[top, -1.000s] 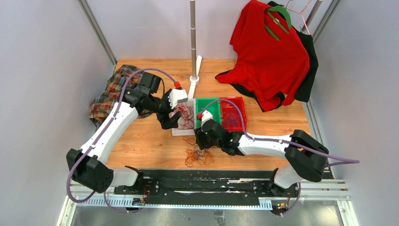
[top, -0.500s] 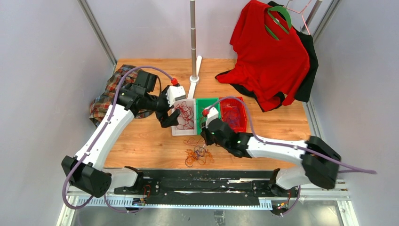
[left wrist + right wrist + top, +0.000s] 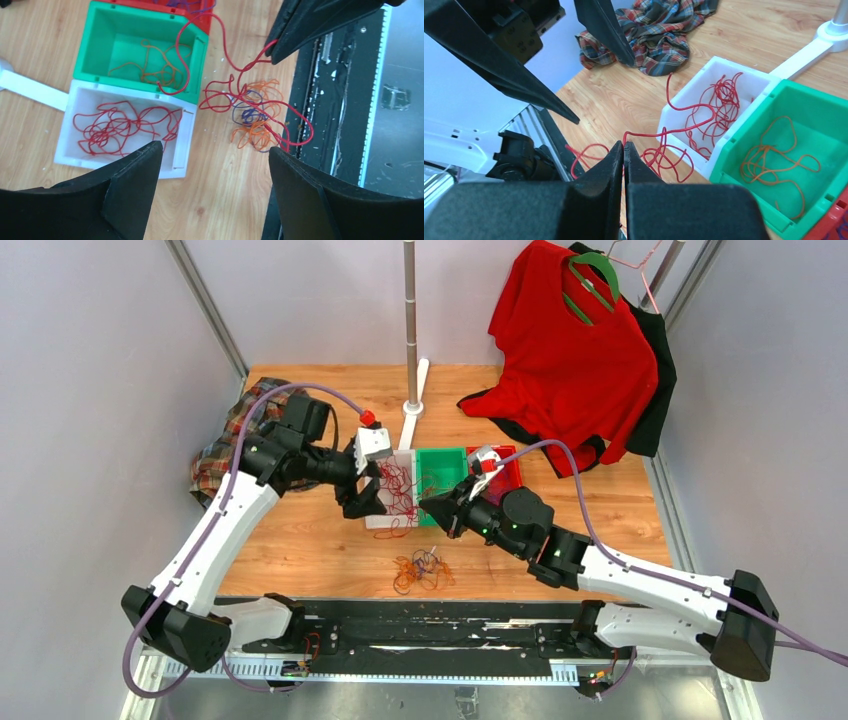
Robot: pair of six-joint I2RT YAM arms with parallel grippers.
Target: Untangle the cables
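Pinching a thin, looping red cable (image 3: 649, 133).

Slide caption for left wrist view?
Right pincer pinches a red cable above the tangle, beside white bin and green bin.

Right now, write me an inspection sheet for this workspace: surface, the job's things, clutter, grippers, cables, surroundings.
Surface: wooden tabletop.
Job's things: red cable held up, its loops overlapping the orange-and-purple tangle on the table; white bin holds red cables, green bin an orange cable, red bin purple strands.
Clutter: plaid cloth far left; red shirt on a green hanger far right.
Grippers: left gripper by the white bin, jaws open, empty; right gripper, jaws shut on the red cable.
Cables: lilac hoses arching over both arms.
Surroundings: metal pole on a white base, grey walls, black rail at the near edge.
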